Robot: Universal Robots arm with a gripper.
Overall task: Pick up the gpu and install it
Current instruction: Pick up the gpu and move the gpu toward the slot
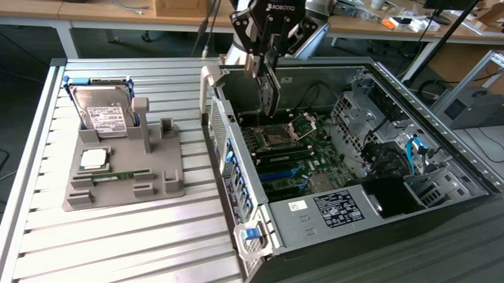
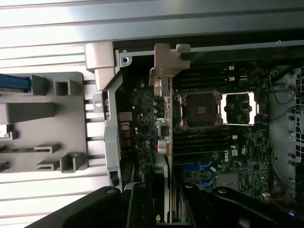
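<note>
Exterior view: on its left I see the grey holder [image 1: 118, 191] on the slatted bench [image 1: 118, 247], with the hard drive [image 1: 106, 115] standing in it. Near the middle, my claw [image 1: 266, 65] is clamped on the gpu [image 1: 270, 97], which hangs on edge over the open computer case [image 1: 236, 177], above the motherboard [image 1: 287, 156]. I can't tell whether it touches.

Hard drive [image 1: 106, 115] stands in grey holder [image 1: 169, 186]; processor [image 1: 94, 157] lies flat.
</note>
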